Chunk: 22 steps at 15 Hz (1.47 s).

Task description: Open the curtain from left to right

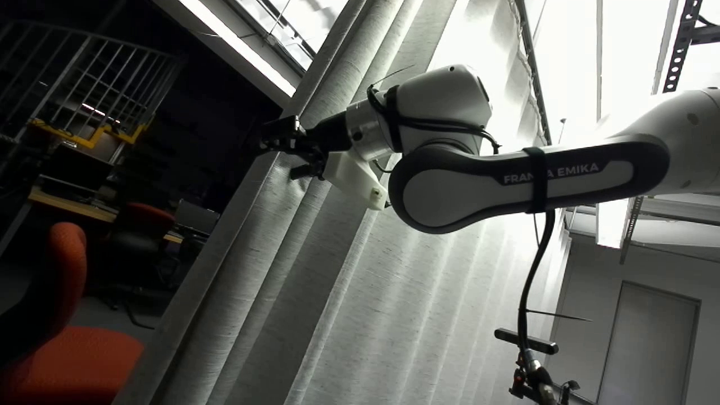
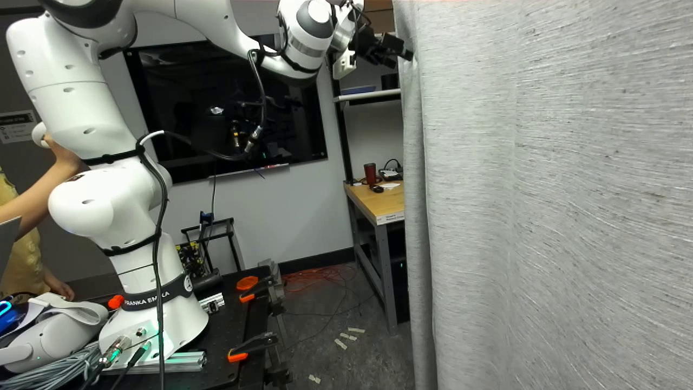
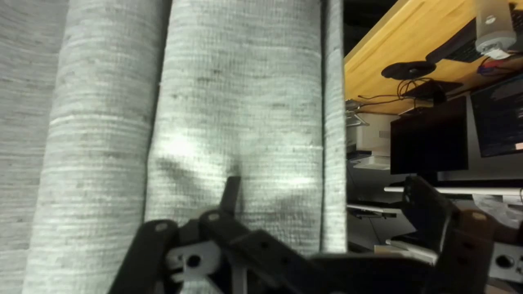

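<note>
The curtain (image 1: 394,292) is tall, pale grey-white cloth with vertical folds. It hangs beside the arm in an exterior view and fills the right side of an exterior view (image 2: 514,189). In the wrist view the curtain (image 3: 245,81) covers the left and middle, with its free edge right of centre. My gripper (image 3: 324,181) is open there. Its left finger presses or touches the cloth, which dimples at the tip. Its right finger is out past the free edge. The gripper also shows at the curtain's edge in both exterior views (image 1: 287,152) (image 2: 398,56).
A wooden desk (image 3: 380,73) and a dark monitor (image 3: 429,139) stand beyond the curtain's edge. A workbench (image 2: 379,200) with a shelf (image 2: 373,95) stands behind the curtain. An orange chair (image 1: 79,360) is past the edge. A person's arm (image 2: 38,195) is near the robot.
</note>
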Each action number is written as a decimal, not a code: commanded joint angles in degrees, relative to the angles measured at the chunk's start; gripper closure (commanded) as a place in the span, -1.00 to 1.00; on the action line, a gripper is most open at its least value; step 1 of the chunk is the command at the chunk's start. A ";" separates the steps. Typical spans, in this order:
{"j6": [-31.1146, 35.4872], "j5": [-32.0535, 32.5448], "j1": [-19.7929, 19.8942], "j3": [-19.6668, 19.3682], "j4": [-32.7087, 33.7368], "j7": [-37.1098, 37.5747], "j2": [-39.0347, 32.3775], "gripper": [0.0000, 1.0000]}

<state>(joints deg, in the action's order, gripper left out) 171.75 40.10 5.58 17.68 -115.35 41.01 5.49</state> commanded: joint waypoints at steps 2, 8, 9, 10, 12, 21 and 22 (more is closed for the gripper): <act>0.96 15.54 3.62 1.12 8.43 12.52 -3.30 -1.00; -0.87 31.26 3.14 0.92 14.94 24.90 -6.39 -0.95; -1.06 32.86 2.88 0.88 15.75 26.07 -7.08 -0.47; -1.09 34.04 2.67 0.83 16.32 26.95 -7.66 -0.46; -1.36 37.50 2.38 0.66 17.62 28.94 -8.38 -0.23; -3.14 39.94 2.39 0.32 16.72 31.69 -7.26 1.00; -3.73 39.35 2.32 0.45 16.20 31.22 -6.87 1.00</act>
<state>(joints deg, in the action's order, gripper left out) 170.85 79.49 8.39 17.75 -98.98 71.05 -2.16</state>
